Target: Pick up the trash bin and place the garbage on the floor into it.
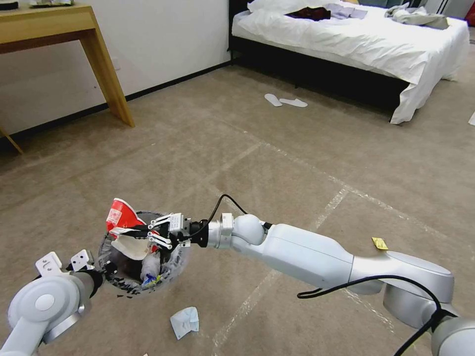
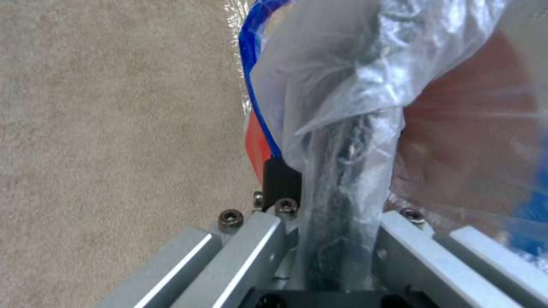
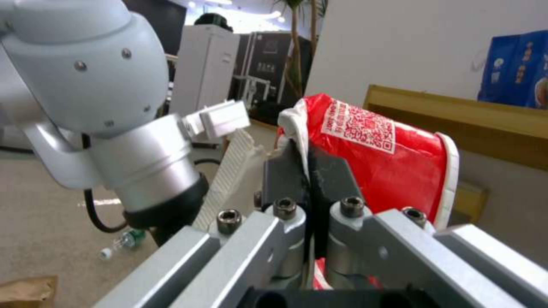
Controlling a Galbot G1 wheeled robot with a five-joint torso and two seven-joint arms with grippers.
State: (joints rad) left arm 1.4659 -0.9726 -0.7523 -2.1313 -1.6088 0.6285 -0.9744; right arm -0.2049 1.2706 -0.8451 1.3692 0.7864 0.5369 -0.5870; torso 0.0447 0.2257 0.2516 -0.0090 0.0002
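Note:
The trash bin [image 1: 174,271], round and lined with a crinkly clear bag, hangs above the floor [image 1: 277,163] at lower left. My left gripper [image 1: 104,269] is shut on its rim; in the left wrist view the gripper [image 2: 320,179] pinches the bag-covered rim of the bin [image 2: 468,141]. My right gripper [image 1: 150,234] is shut on a crushed red-and-white paper cup [image 1: 121,216] held over the bin's mouth; the right wrist view shows the gripper [image 3: 309,171] clamping the cup [image 3: 394,162] by its edge. White tissues [image 1: 149,267] lie inside the bin.
A pale blue crumpled sheet [image 1: 185,321] lies on the carpet just in front of the bin, a yellow scrap [image 1: 379,243] to the right. A plastic bottle [image 3: 121,244] and brown carton [image 3: 25,291] lie farther off. Wooden desk [image 1: 101,64], bed [image 1: 356,39], white slippers [image 1: 286,101] stand beyond.

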